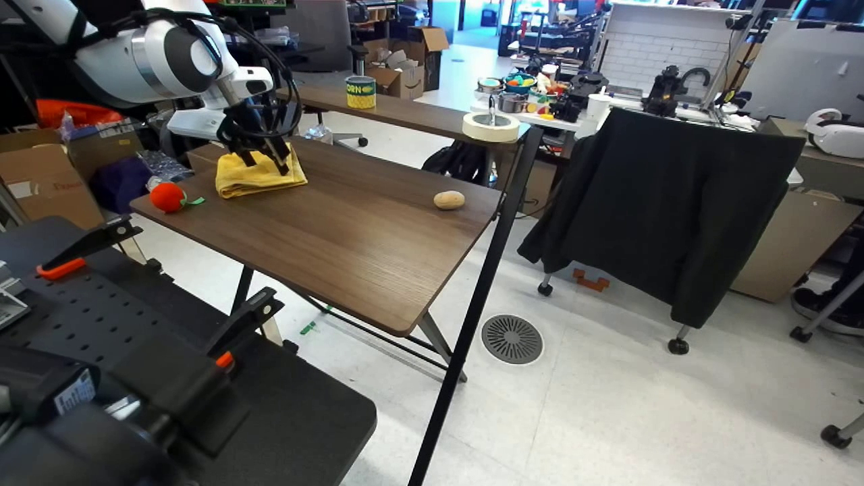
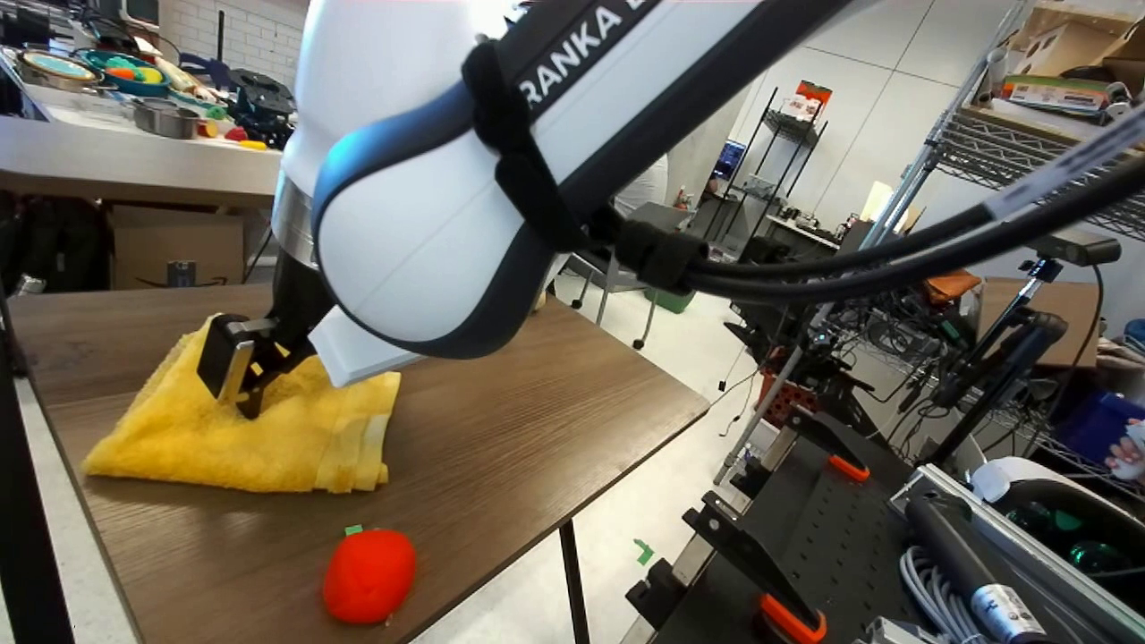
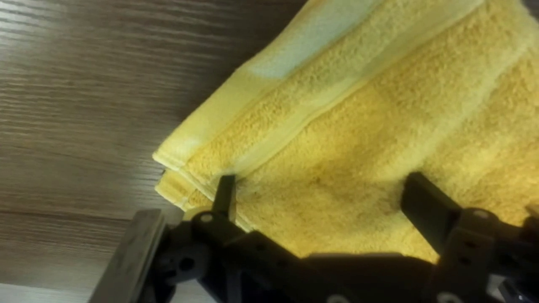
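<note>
Two fingers (image 3: 427,206) of the claw (image 3: 321,179) stand wide apart over a folded yellow towel (image 3: 358,126), their tips apparently touching the cloth, with nothing pinched between them. The towel lies toward one end of the brown tabletop (image 1: 351,250), one of its corners close to an edge. It should handle as light, limp and soft, its looped pile giving good friction and little risk of damage; the likelier trouble is stacked layers sliding apart if only the top one is caught. A sound hold seems to be the layered end by the pale band (image 3: 313,40), taken through its full thickness. A red toy tomato (image 2: 368,577) sits near a tabletop corner at the same end; what looks like a tan potato (image 1: 449,200) sits near a corner at the opposite end.
</note>
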`<action>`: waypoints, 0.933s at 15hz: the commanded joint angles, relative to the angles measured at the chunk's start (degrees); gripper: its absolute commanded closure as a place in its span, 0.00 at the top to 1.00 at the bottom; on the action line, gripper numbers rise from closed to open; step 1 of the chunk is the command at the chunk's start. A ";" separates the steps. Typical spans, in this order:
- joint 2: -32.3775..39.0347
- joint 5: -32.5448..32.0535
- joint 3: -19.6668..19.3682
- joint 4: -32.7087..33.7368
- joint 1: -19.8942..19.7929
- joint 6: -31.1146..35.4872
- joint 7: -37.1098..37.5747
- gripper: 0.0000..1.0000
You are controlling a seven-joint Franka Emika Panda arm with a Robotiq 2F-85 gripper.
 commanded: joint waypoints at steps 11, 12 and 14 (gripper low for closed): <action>10.22 -0.48 -1.91 9.25 -0.51 0.25 4.10 1.00; 10.78 -0.26 -3.69 8.70 -0.96 1.02 5.83 1.00; 11.79 0.43 -7.29 8.35 -2.01 2.43 9.30 1.00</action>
